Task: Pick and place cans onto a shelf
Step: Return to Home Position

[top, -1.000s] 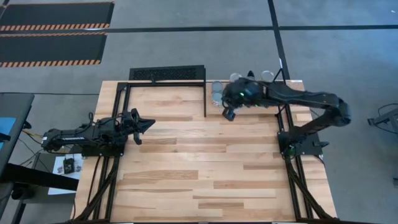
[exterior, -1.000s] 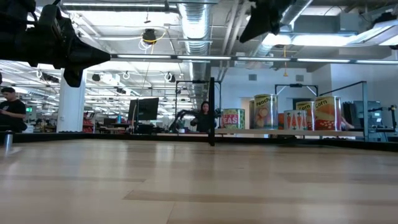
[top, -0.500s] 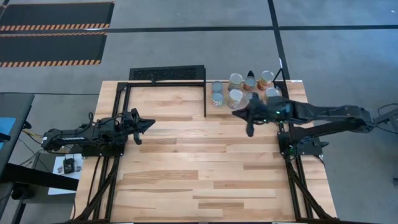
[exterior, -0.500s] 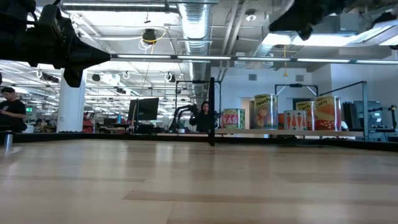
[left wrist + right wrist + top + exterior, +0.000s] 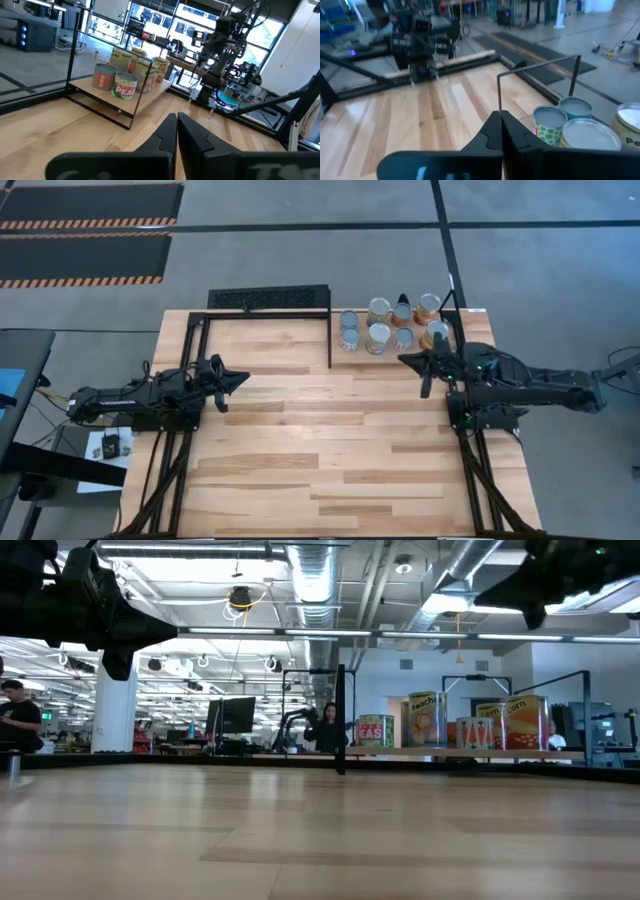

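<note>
Several cans (image 5: 390,323) with silver and white tops stand upright in two rows on the wooden shelf (image 5: 472,315) at the table's far right. They also show in the low view (image 5: 460,722), the left wrist view (image 5: 127,75) and the right wrist view (image 5: 580,122). My right gripper (image 5: 412,361) is shut and empty, above the table just near of the cans. My left gripper (image 5: 243,379) is shut and empty, at the table's left side.
A thin black frame bar (image 5: 329,340) stands upright at the shelf's left end. A black perforated grate (image 5: 268,298) lies at the far edge, left of the cans. Black frame rails (image 5: 170,470) run along both sides of the table. People show in the room beyond.
My right gripper has drawn back from over the cans toward the table's right and near edge, uncovering the whole group of cans. The arm has swung out to the right. My left arm has kept still.
</note>
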Robot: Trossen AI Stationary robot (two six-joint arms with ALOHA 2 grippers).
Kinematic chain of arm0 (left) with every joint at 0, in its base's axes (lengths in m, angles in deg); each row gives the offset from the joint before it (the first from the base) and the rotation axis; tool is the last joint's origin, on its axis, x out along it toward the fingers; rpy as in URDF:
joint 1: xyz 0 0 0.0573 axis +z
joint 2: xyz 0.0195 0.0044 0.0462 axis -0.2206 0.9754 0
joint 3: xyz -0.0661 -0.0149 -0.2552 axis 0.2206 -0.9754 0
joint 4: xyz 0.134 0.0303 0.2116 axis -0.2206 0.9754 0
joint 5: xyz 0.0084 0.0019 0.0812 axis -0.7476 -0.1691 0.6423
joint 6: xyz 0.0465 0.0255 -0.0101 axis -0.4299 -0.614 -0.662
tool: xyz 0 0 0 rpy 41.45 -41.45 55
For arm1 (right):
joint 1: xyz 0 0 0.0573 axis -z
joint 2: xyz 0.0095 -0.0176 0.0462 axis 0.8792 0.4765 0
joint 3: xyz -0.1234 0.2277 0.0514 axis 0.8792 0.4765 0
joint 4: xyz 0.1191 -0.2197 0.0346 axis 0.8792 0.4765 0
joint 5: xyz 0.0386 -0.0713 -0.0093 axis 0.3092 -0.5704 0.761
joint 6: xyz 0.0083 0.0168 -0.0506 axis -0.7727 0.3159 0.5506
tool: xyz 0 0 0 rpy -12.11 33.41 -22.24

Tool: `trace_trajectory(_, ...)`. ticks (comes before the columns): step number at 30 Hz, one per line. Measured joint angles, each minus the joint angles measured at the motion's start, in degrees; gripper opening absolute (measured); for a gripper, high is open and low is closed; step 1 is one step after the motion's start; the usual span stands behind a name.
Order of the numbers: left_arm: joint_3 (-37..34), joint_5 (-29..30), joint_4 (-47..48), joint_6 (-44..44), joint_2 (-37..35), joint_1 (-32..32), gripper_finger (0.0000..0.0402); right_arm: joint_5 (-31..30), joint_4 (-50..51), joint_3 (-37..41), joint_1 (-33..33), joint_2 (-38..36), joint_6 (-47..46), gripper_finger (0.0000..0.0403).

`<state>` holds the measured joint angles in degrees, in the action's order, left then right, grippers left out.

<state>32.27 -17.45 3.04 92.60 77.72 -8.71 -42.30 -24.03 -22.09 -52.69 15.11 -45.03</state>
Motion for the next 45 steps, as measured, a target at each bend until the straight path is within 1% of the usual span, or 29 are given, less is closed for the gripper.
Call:
trace_trajectory(3,0.00,-0.02,0.00,0.00,0.00,0.00,0.0000,-0.04,-0.13,2.84,0.04,-4.99,-0.31,0.0004)
trace_trajectory(9,0.00,-0.02,0.00,0.00,0.00,0.00,0.0000,-0.10,-0.18,7.97,-0.20,-17.82,-0.99,0.0004)
trace_trajectory(13,0.00,-0.02,0.00,0.01,0.00,-0.01,0.0000,-0.94,2.80,10.35,-0.07,-26.35,-1.32,0.0003)
trace_trajectory(17,0.00,-0.13,0.04,0.02,0.02,0.00,0.0000,-1.93,6.59,11.22,-0.06,-26.13,-1.60,0.0003)
trace_trajectory(19,0.00,-0.15,0.04,0.02,0.02,-0.01,0.0000,-1.74,3.47,12.50,0.15,-26.32,-2.07,0.0003)
trace_trajectory(22,0.00,-0.15,0.04,0.02,0.02,-0.02,0.0000,-1.64,2.92,16.33,0.30,-26.13,-2.99,0.0003)
trace_trajectory(24,0.00,-0.17,0.04,0.02,0.02,-0.02,0.0000,-1.40,-2.77,19.05,0.30,-26.26,-4.18,0.0002)
trace_trajectory(27,0.01,-0.17,0.04,0.02,0.03,-0.01,0.0000,-1.29,-8.80,23.86,0.30,-26.15,-5.49,0.0003)
trace_trajectory(29,0.00,-0.17,0.03,0.02,0.03,-0.02,0.0000,-1.63,-15.09,26.31,0.32,-26.15,-5.78,0.0003)
trace_trajectory(33,0.00,-0.20,0.04,0.02,0.04,0.00,0.0000,-4.43,-14.40,26.92,0.96,-25.81,-7.94,0.0004)
trace_trajectory(36,0.01,-0.22,0.04,0.02,0.04,-0.01,0.0000,-4.33,-14.19,26.92,1.53,-25.52,-7.05,0.0012)
trace_trajectory(41,0.00,-0.31,0.04,0.02,0.04,-0.02,0.0000,-4.35,-13.99,26.92,1.87,-25.59,-0.17,0.0036)
trace_trajectory(45,0.00,-0.31,0.02,0.02,0.03,0.00,0.0000,-4.37,-13.84,26.94,1.88,-25.56,4.36,0.0046)
